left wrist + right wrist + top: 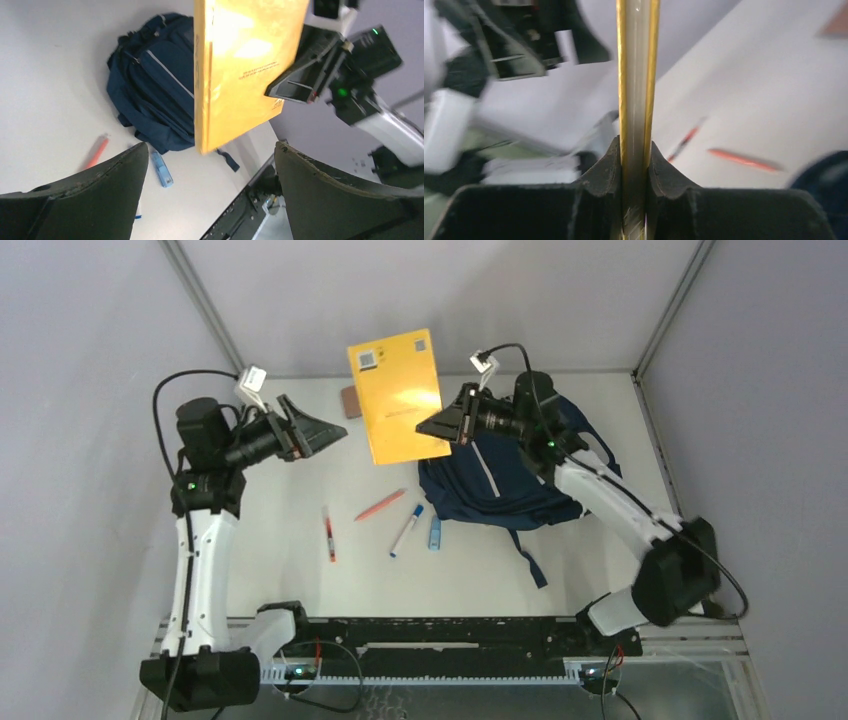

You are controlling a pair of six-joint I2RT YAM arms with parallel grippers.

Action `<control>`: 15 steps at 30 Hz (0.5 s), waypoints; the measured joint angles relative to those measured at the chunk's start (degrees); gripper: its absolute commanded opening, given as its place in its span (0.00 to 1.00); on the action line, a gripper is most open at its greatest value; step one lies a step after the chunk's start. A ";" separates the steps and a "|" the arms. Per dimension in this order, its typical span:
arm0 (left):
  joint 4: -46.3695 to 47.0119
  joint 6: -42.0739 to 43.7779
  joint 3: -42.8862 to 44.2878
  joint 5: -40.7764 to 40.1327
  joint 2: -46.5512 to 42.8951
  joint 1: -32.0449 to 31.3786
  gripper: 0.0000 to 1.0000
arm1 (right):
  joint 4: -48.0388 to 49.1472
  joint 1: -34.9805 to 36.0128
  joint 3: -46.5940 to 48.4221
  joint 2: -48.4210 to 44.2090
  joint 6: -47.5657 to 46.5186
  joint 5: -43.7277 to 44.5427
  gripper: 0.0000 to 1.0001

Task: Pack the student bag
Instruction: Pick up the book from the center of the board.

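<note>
R gripper (445,427) is clamped on one edge of the yellow book (397,395), pinching across its thickness, so the book hangs clear of the table (300,490) w/ nothing else carrying it. L gripper (330,432) has jaws wide apart, near the book but not touching. Student bag (500,485) lies on the table under the R arm, right of centre; can't tell if it's unzipped. Pens (380,505) lie loose beside it, prob. waiting their turn.
</note>
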 measured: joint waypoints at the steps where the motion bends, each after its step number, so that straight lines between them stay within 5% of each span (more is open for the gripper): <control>1: -0.61 -0.33 0.61 -0.50 -0.50 0.66 1.00 | -4.59 0.59 0.13 -2.62 -4.63 5.05 0.00; 5: -2.75 -2.73 3.17 -2.32 -1.90 2.40 1.00 | -17.33 8.87 0.70 -9.49 -23.43 31.15 0.00; 8: -2.56 -7.19 4.07 -3.43 -2.14 2.45 1.00 | -17.31 17.40 -1.36 -9.97 -36.41 50.69 0.00; 15: 1.09 -20.33 3.32 -6.27 -4.31 2.43 1.00 | 11.23 27.82 -19.02 -3.61 -71.84 85.15 0.00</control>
